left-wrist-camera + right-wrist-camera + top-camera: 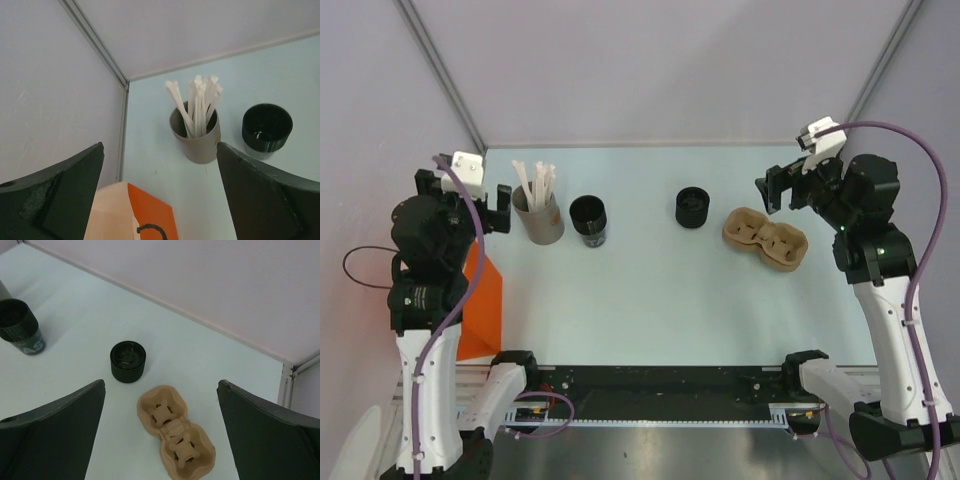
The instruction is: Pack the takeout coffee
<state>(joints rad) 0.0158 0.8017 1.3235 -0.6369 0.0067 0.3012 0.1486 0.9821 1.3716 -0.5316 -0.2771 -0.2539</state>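
While both arms hang above the table's far corners, nothing is packed yet. The takeout coffee [691,208] stands upright, lid off, long axis vertical, at upper centre-left of the overhead view, clear of everything around it.

Position relative to the end effectors: the coffee lies left of and slightly below the right gripper [775,190] in the overhead frame, and sits at the upper left edge in the right wrist view. The left gripper [503,210] is closer to it, with only the grey cup between. My judgement: the left arm is the nearer.

Grippers: both have their jaws spread wide and hold nothing.

Containers:
- Cardboard carrier [766,238], right of the stack of black lids, near but not touching; both wells are vacant.
- Grey cup [538,215], upper left, holding white wrapped straws.
- The coffee, an unlidded black cup [589,220], just right of the grey one; interior dark, contents cannot be told.
- Orange bag [480,300], left edge, partly under the left arm; contents not visible.
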